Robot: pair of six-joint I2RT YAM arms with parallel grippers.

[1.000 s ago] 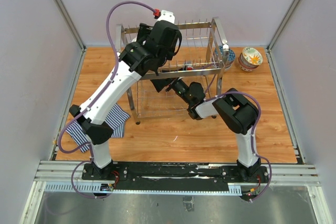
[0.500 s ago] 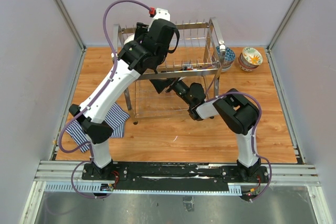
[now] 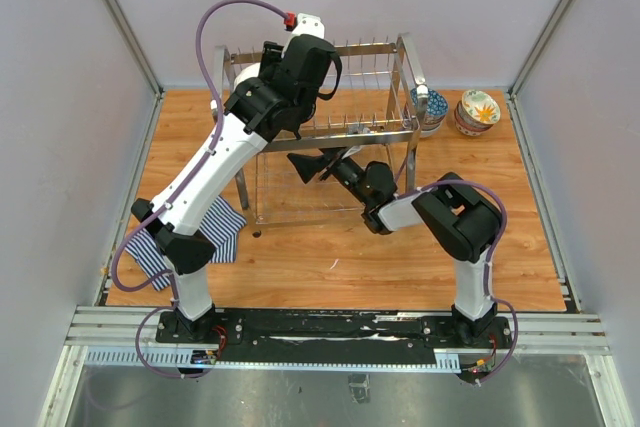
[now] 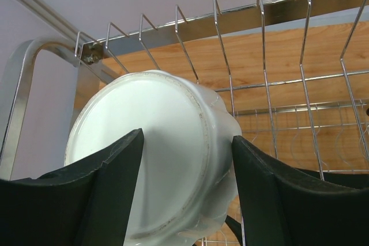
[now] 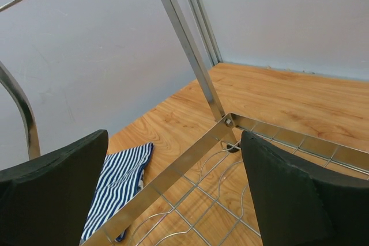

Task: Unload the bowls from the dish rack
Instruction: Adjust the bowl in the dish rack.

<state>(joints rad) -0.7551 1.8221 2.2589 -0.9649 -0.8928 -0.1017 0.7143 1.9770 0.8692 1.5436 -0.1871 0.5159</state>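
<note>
The left gripper point(image 4: 187, 142) reaches into the top tier of the chrome wire dish rack point(image 4: 277, 12). The large white scalloped ceramic bowl point(image 4: 167, 108) stands on edge among the prongs, right between its fingers. Both pads look close against the bowl's sides, but whether they actually clamp it cannot be told. The right gripper point(image 5: 173, 142) gapes wide over the lower tier, holding nothing.

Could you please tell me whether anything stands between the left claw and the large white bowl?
Nothing visible does: the left claw straddles the white bowl, though a firm grip is unclear. The dish rack has upright prongs close beside the bowl, which may hinder lifting it out.
</note>
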